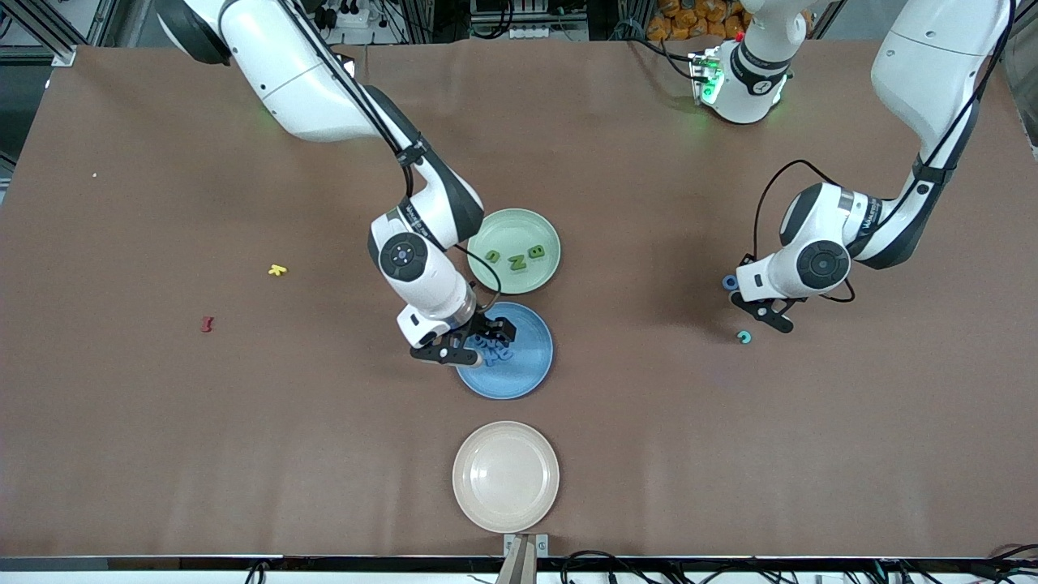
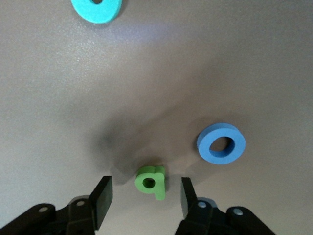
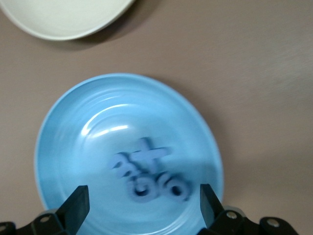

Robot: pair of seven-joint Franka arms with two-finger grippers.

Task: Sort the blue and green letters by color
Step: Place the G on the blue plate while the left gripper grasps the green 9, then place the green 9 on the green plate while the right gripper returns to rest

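A small green letter [image 2: 150, 182] lies on the brown table between the fingers of my left gripper [image 2: 145, 196], which is open with a gap on each side. In the front view my left gripper [image 1: 766, 318] hides that letter. Three green letters [image 1: 514, 259] lie in the green plate [image 1: 486, 231]. Blue letters [image 3: 146, 176] are piled in the blue plate [image 3: 68, 132]. My right gripper [image 3: 142, 205] hangs open just over them, holding nothing. In the front view my right gripper [image 1: 478, 345] is over the blue plate [image 1: 531, 369] and its blue letters [image 1: 496, 351].
A blue ring piece [image 2: 221, 143] and a teal ring piece [image 2: 97, 7] lie close to the left gripper. An empty cream plate [image 1: 505, 476] sits nearest the front camera. A yellow letter [image 1: 277, 270] and a red letter [image 1: 208, 324] lie toward the right arm's end.
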